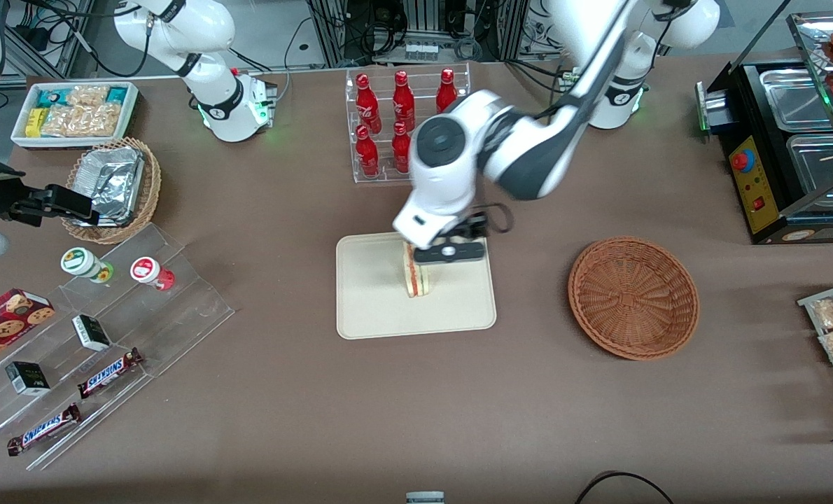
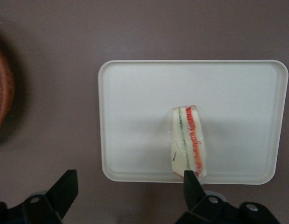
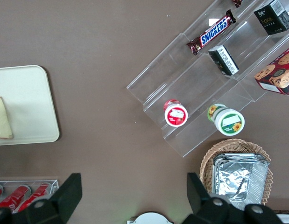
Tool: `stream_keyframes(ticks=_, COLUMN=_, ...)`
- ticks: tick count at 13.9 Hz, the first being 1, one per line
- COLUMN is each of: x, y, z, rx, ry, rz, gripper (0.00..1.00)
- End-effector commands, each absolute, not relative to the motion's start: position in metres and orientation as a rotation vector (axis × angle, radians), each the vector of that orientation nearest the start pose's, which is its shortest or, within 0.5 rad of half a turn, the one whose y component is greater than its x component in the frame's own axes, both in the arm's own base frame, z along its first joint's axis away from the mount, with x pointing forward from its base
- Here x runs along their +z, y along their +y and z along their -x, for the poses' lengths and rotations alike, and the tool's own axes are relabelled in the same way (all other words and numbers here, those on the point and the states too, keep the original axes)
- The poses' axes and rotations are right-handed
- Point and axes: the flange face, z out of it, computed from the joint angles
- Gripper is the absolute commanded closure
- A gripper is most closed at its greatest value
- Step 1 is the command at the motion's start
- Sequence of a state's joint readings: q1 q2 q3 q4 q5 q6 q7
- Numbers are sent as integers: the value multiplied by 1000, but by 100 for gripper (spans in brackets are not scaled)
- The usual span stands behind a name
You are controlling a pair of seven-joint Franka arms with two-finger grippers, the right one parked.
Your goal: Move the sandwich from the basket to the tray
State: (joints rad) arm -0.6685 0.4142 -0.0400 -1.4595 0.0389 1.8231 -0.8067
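Cream tray (image 1: pixel 378 308) bears the upright sandwich (image 1: pixel 417 278) — gripper (image 2: pixel 130 189) above, fingers spread wide, basket (image 1: pixel 633 297) apart

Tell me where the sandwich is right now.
The sandwich stands on its edge on the tray, directly under the open gripper; the basket sits empty toward the working arm's end.

The black two-fingered hand (image 1: pixel 451 250) hides the upper end of the triangular white-bread sandwich (image 1: pixel 417 278) – while the reddish-brown woven wicker basket (image 2: pixel 2 93) is cut off at the wrist picture's edge.
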Motion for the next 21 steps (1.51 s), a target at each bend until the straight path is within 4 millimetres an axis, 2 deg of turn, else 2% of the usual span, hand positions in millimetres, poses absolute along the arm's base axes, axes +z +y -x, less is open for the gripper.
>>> stream_keyframes(ticks=1, x=492, y=-372, z=-528, rx=61, ry=-131, rz=3078, gripper=1)
stream_keyframes(ticks=3, x=519, y=-329, z=-540, rx=62, ry=-144, rz=3086, gripper=1)
stream_keyframes(ticks=4, x=528, y=-315, z=-542, rx=69, ry=-151, rz=3083, gripper=1)
stream_keyframes(ticks=8, x=566, y=-220, z=-548, rx=102, ry=-104, rz=3080, gripper=1)
stream_keyframes(ticks=12, x=573, y=-138, z=-545, rx=116, ry=-47, rz=3088, gripper=1)
stream_keyframes(ticks=15, x=580, y=-100, z=-544, rx=124, ry=-23, rz=3114, gripper=1)
stream_keyframes(ticks=17, x=578, y=-94, z=-542, rx=129, ry=-30, rz=3114, gripper=1)
stream_keyframes(ticks=19, x=582, y=-78, z=-544, rx=114, ry=-28, rz=3118, gripper=1)
stream_keyframes(ticks=21, x=594, y=-65, z=-540, rx=89, ry=-11, rz=3123, gripper=1)
